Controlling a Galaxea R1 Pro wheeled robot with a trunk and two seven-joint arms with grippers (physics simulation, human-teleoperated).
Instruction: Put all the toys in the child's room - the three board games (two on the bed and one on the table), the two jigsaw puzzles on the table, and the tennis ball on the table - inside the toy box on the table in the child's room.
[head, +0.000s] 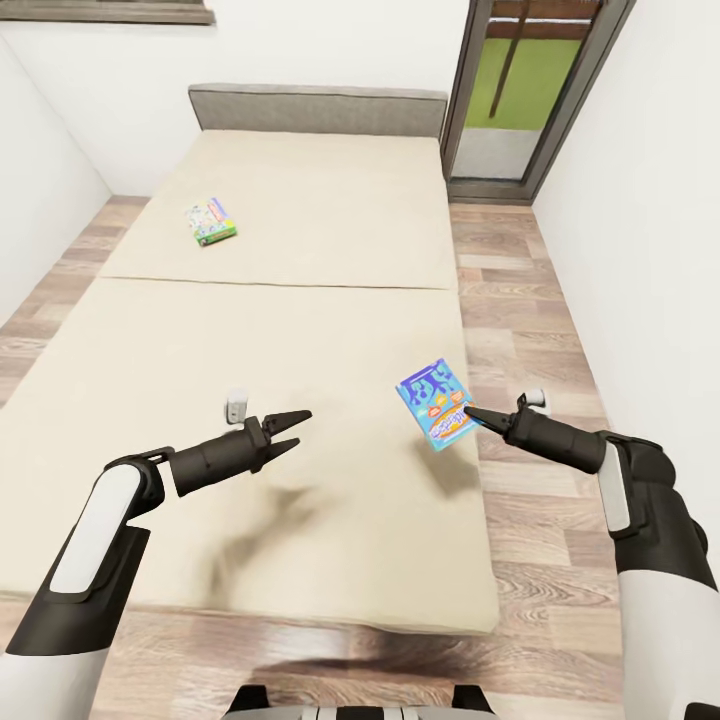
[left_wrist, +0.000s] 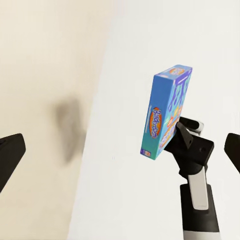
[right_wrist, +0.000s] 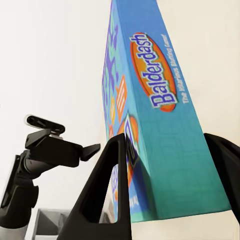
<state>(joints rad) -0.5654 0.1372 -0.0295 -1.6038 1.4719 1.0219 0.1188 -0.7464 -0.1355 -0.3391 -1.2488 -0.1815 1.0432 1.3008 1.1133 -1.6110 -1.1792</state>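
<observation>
A small blue board game (head: 437, 403) hangs above the right edge of the bed (head: 300, 330), with my right gripper (head: 470, 412) shut on it. In the right wrist view the box (right_wrist: 150, 115) reads "Balderdash" and sits between the two black fingers (right_wrist: 107, 200). The left wrist view shows the same box (left_wrist: 166, 112) upright in the right gripper (left_wrist: 182, 137). My left gripper (head: 297, 430) hovers open over the mattress, well to the left of the box, holding nothing. A green-edged, white-faced board game (head: 211, 222) lies flat on the bed's far left part.
The grey headboard (head: 320, 108) stands against the far wall. A glass door (head: 530, 90) is at the back right. A strip of wood-plank floor (head: 530, 300) runs between the bed and the right wall. White walls close in on both sides.
</observation>
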